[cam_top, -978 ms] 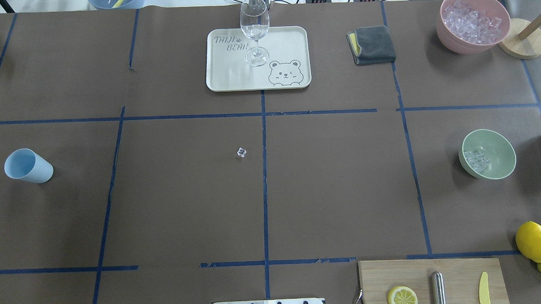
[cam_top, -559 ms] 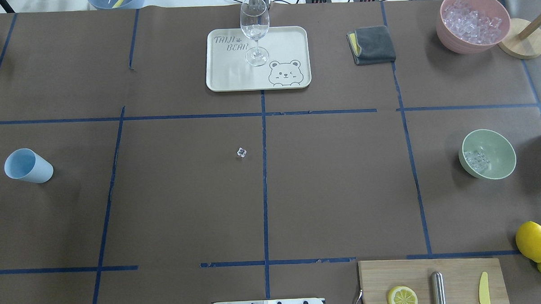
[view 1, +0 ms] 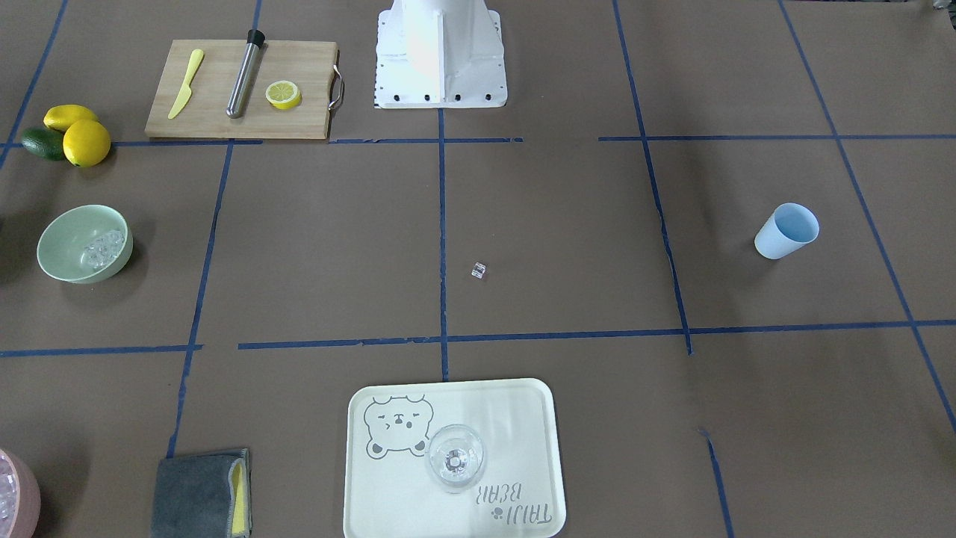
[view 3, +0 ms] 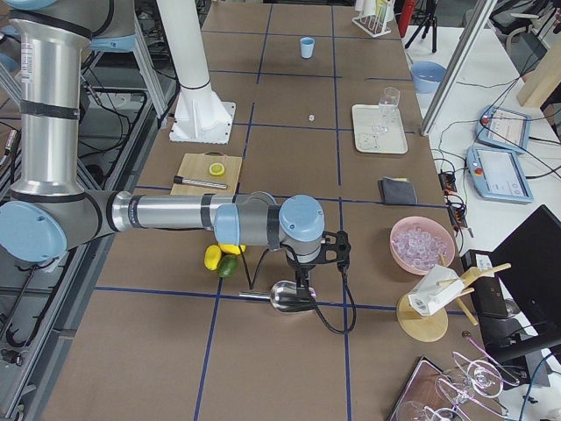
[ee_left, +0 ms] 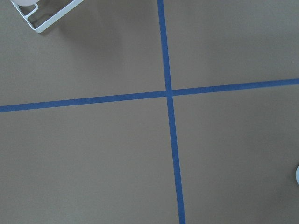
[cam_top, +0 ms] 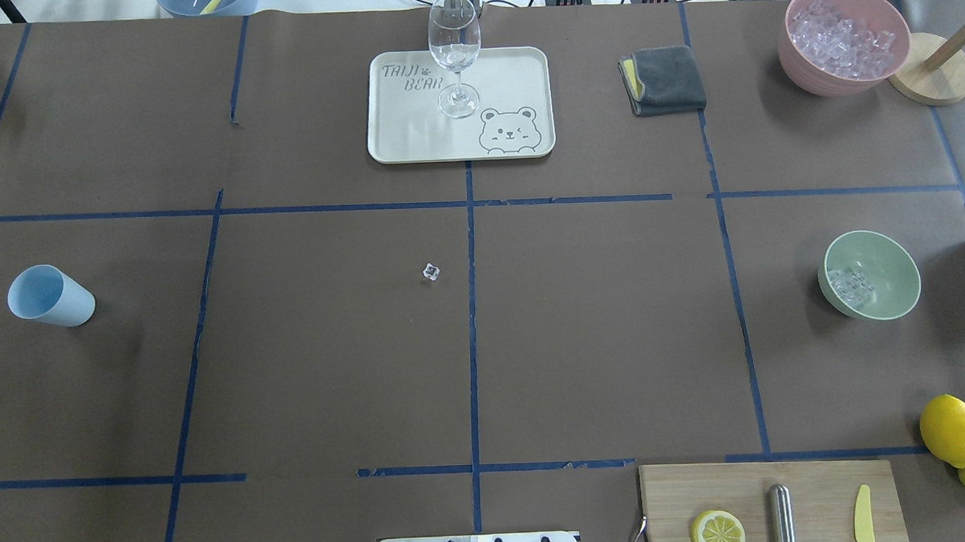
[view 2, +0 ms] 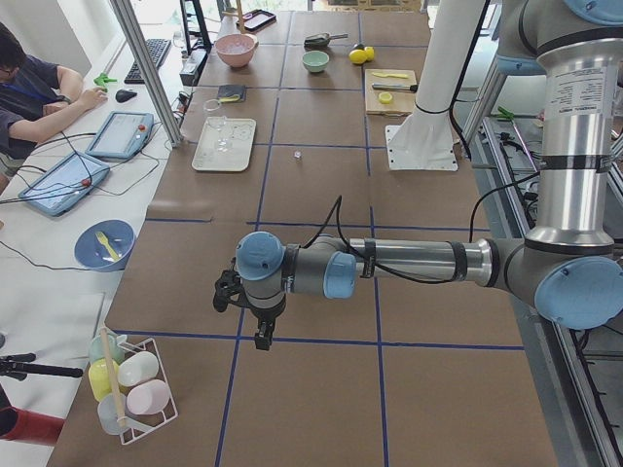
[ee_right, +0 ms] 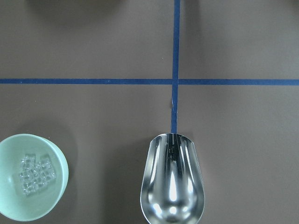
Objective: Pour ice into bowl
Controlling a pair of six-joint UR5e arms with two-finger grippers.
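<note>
The mint-green bowl (cam_top: 891, 250) stands at the table's right side, also seen in the front view (view 1: 63, 230) and the right wrist view (ee_right: 9, 154). A small heap of ice (cam_top: 851, 286) lies inside it. One loose ice cube (cam_top: 430, 272) rests near the table's centre line. An empty metal scoop (ee_right: 173, 186) shows right of the bowl in the right wrist view. In the exterior right view the right gripper (view 3: 302, 281) hangs just over the scoop (view 3: 289, 296); I cannot tell whether it is open or closed. The left gripper (view 2: 258, 336) hovers over bare table beyond the blue cup, open or closed unclear.
A pink bowl (cam_top: 796, 51) full of ice sits at the back right beside a wooden stand (cam_top: 929, 79). A wine glass (cam_top: 454, 55) stands on a tray (cam_top: 516, 77). Also present: grey cloth (cam_top: 668, 78), blue cup (cam_top: 50, 296), lemons (cam_top: 951, 429), cutting board (cam_top: 811, 484).
</note>
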